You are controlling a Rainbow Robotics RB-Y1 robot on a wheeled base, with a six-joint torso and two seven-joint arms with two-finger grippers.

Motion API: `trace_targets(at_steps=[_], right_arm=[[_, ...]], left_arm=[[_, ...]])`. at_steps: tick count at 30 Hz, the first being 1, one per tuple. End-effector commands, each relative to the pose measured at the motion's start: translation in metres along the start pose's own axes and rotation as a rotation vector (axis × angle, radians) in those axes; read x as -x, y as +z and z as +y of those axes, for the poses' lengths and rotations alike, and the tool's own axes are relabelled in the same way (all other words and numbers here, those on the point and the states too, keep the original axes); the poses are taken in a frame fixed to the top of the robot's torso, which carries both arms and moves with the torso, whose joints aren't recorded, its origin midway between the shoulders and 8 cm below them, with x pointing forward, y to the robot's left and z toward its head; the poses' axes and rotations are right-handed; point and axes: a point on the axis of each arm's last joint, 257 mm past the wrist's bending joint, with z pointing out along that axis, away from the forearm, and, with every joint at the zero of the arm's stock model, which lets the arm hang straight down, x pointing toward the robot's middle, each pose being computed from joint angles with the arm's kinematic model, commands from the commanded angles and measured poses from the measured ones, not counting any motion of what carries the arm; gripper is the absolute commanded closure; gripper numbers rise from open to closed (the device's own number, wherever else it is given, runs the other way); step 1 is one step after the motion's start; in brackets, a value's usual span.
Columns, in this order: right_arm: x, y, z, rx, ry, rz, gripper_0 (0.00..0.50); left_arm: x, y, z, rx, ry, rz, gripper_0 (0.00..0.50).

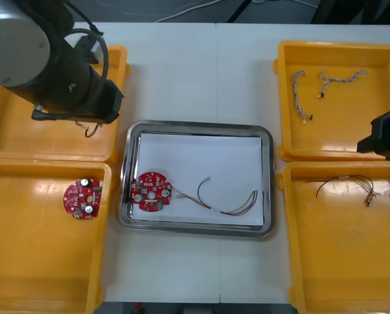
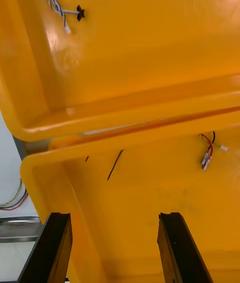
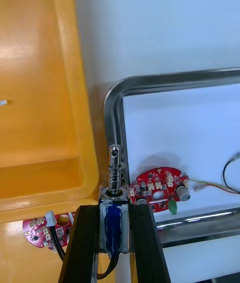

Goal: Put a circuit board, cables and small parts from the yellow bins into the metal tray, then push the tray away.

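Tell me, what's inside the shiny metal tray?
A round red circuit board and a red and yellow cable lie on white lining in the shiny metal tray. The lining covers the tray's floor.

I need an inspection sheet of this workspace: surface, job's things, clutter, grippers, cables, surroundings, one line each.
Surface: light table, two yellow bins at each side.
Job's things: metal tray, white inside, holds one circuit board; second board in the near left bin.
Clutter: nothing seen.
Grippers: left gripper shut on a small metal part at the far left bin's tray-side corner; right gripper open over the near right bin.
Cables: red and yellow cable in tray; twisted blue and white cables in far right bin; black cable in near right bin.
Surroundings: dark floor beyond the far edge.
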Motion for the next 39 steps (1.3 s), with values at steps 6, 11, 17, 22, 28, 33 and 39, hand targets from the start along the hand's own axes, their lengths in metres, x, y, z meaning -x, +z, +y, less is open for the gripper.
trace_targets(at_steps=[6, 11, 17, 22, 28, 33, 39], right_arm=[[0.053, -0.012, 0.012, -0.041, -0.039, -0.044, 0.000], [0.065, -0.006, 0.008, -0.059, -0.010, -0.021, 0.000], [0.074, 0.005, 0.003, -0.100, 0.000, -0.002, 0.000], [0.091, 0.020, 0.008, -0.119, -0.008, -0.038, 0.000], [0.107, 0.036, 0.014, -0.113, 0.000, -0.072, 0.000], [0.121, 0.044, 0.022, -0.077, 0.027, -0.097, 0.000], [0.136, 0.059, 0.032, -0.034, 0.044, -0.131, 0.000]], left_arm=[[-0.029, 0.021, -0.015, 0.088, -0.125, -0.013, 0.500], [-0.030, 0.045, -0.034, 0.069, -0.136, -0.053, 0.500], [-0.026, 0.064, -0.049, 0.048, -0.123, -0.081, 0.500], [-0.020, 0.077, -0.050, 0.045, -0.118, -0.092, 0.500], [-0.011, 0.098, -0.047, 0.048, -0.099, -0.109, 0.500], [-0.005, 0.115, -0.046, 0.045, -0.082, -0.116, 0.500], [-0.009, 0.128, -0.047, 0.045, -0.057, -0.107, 0.500]])
